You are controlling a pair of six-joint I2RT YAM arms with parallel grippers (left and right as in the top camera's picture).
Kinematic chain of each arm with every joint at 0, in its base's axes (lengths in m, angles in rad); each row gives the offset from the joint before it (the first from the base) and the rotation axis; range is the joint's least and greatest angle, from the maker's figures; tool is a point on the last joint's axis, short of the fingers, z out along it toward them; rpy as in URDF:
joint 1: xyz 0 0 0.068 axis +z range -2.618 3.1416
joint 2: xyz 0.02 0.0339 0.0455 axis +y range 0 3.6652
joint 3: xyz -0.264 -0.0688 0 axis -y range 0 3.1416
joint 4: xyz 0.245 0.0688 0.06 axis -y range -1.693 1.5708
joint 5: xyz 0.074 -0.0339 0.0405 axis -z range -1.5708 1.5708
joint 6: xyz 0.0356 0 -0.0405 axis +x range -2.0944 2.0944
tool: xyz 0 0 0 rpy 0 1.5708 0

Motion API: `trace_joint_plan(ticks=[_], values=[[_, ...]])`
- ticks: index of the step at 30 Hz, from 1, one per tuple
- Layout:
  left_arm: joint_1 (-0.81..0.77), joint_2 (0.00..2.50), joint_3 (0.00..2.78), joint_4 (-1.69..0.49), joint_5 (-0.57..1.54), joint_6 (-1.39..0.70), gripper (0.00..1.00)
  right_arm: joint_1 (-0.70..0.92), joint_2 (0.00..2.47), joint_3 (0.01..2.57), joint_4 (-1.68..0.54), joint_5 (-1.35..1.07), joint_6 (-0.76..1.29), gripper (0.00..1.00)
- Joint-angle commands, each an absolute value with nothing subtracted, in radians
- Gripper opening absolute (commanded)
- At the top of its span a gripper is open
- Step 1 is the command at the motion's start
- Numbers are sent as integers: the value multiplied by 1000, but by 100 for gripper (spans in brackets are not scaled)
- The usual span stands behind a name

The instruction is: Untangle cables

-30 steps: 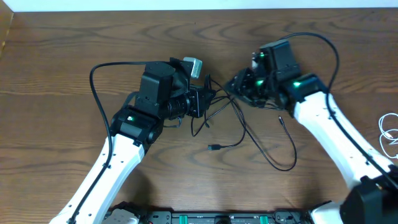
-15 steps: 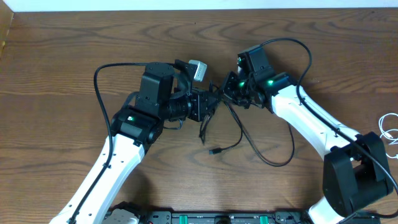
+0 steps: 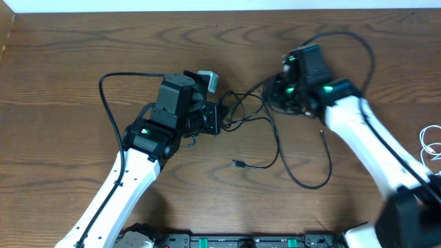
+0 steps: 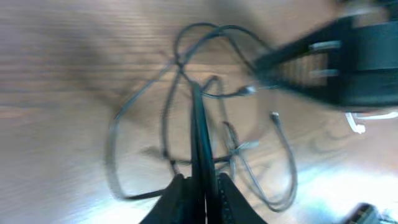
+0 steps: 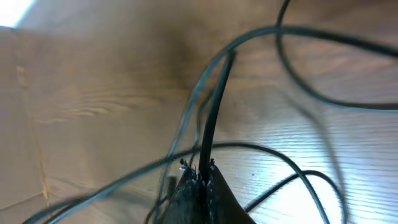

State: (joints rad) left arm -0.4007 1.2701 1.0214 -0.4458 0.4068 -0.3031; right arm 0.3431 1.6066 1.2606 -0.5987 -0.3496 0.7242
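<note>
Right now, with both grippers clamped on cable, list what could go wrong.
1. The left gripper and right gripper both pinch strands of the same tangle of black cables. Pulling apart may cinch the crossings tighter instead of freeing them.
2. The loose plug end lies on the table near a long loop and could snag there if dragged.

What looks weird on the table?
The black cables are tangled in a messy clump between the left tool and right tool, both pinching strands. A white cable lies alone far to the right.
</note>
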Motion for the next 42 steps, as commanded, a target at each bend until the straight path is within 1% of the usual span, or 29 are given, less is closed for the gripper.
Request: trace_joint_plan(ticks=[1, 7, 13, 14, 16, 18, 19, 24, 26, 30, 34, 36, 37, 38, 40, 41, 42], values=[[-398, 1271, 1025, -449, 282, -285, 17, 300, 1496, 1257, -642, -294, 632, 1], [-398, 1303, 1025, -451, 191, -285, 17, 235, 1376, 1257, -701, -266, 542, 1], [-398, 1370, 1025, -456, 191, -299, 17, 195, 1300, 1257, -765, -104, 525, 1], [-398, 1382, 1025, -456, 191, -323, 26, 195, 1297, 1257, -776, -89, 525, 1], [-398, 1403, 1025, -455, 194, -378, 38, 195, 1296, 1257, -796, -70, 522, 1], [-398, 1420, 1025, -455, 194, -437, 53, 195, 1296, 1257, -808, -70, 519, 1], [-398, 1428, 1025, -455, 194, -465, 58, 195, 1296, 1257, -813, -70, 513, 1], [-398, 1454, 1025, -456, 194, -550, 66, 196, 1296, 1257, -820, -70, 480, 1], [-398, 1460, 1025, -456, 193, -552, 72, 196, 1296, 1257, -827, -69, 469, 1], [-398, 1465, 1025, -455, 193, -552, 74, 196, 1296, 1257, -860, -28, 393, 2], [-398, 1465, 1025, -455, 193, -552, 75, 196, 1296, 1257, -915, 55, 391, 10], [-398, 1465, 1025, -455, 193, -552, 76, 196, 1296, 1257, -937, 79, 390, 23], [-398, 1465, 1025, -456, 193, -552, 80, 196, 1296, 1257, -940, 86, 386, 29], [-398, 1465, 1025, -456, 193, -552, 80, 196, 1296, 1257, -939, 89, 383, 34], [-398, 1465, 1025, -456, 193, -552, 81, 196, 1296, 1257, -926, 92, 384, 52], [-398, 1465, 1025, -456, 193, -552, 81, 196, 1296, 1257, -916, 90, 385, 59], [-398, 1465, 1025, -456, 193, -552, 82, 197, 1296, 1257, -905, 78, 388, 63]])
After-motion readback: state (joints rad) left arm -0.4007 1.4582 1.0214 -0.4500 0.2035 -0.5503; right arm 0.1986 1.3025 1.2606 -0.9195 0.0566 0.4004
